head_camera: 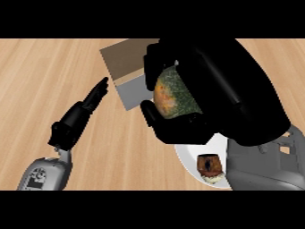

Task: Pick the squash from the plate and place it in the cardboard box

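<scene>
My right hand (227,89) fills the upper right of the head view, its fingers and thumb curled round the squash (173,96), an orange and dark green mottled fruit. The hand holds it raised, over the right part of the cardboard box (125,67), which shows a brown flap and a pale grey wall and is largely hidden behind the hand. The white plate (191,159) lies below the hand at the lower right. My left hand (82,114) stands at the left with its fingers straight, pointing up toward the box's left edge.
A small brown and cream food item (209,166) sits on the plate near its lower rim. The wooden counter (29,80) spreads around the box and plate.
</scene>
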Motion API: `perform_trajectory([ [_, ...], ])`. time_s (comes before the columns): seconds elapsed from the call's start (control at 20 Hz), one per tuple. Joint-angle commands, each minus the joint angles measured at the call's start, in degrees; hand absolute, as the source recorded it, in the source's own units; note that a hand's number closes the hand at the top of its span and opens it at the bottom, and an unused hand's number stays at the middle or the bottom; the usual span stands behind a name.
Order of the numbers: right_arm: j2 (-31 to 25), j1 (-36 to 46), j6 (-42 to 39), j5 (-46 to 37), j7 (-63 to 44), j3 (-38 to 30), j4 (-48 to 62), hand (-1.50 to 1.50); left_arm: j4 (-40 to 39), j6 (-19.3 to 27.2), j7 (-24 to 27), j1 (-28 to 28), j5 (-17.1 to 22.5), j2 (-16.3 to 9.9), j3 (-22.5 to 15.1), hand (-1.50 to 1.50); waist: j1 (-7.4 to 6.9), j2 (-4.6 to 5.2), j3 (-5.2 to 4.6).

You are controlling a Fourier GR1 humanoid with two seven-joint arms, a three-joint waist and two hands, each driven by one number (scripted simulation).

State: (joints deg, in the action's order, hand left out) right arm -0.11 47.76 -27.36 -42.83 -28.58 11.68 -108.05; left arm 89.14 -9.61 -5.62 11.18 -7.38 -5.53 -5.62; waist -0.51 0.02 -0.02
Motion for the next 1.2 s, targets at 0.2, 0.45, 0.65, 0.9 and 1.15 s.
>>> perform_trajectory([
  [0.2, 0.1, 7.8, 12.5, -2.0, 6.4, -2.1, 21.3, 1.50, -0.6, -0.9, 3.0, -2.1, -0.7, 0.6, -1.0, 0.00, -0.85, 0.30, -0.02],
  [0.45, -0.8, 13.6, 14.5, -4.5, 8.9, -4.4, 30.6, 1.50, -0.6, -1.4, 0.1, 0.9, 0.0, -0.3, 1.0, 0.00, -0.43, 0.15, -0.01],
  [0.65, 0.1, 14.8, 20.8, -7.5, 13.1, -2.2, 39.5, 1.50, -3.2, -1.5, 2.7, 0.5, -0.1, -0.2, 1.7, 0.00, -0.57, 0.30, -0.03],
  [0.9, 0.1, 12.1, 28.7, -9.1, 16.6, 2.9, 48.7, 1.50, -2.0, -0.2, 0.7, 1.5, -1.6, 1.3, 0.3, 0.00, -0.65, 0.30, -0.01],
  [1.15, 0.1, 18.2, 30.9, -2.9, 19.4, -2.2, 62.6, 1.50, -1.4, -1.7, -0.4, 2.7, -0.2, 1.2, 0.6, 0.00, -1.42, 0.59, -0.01],
])
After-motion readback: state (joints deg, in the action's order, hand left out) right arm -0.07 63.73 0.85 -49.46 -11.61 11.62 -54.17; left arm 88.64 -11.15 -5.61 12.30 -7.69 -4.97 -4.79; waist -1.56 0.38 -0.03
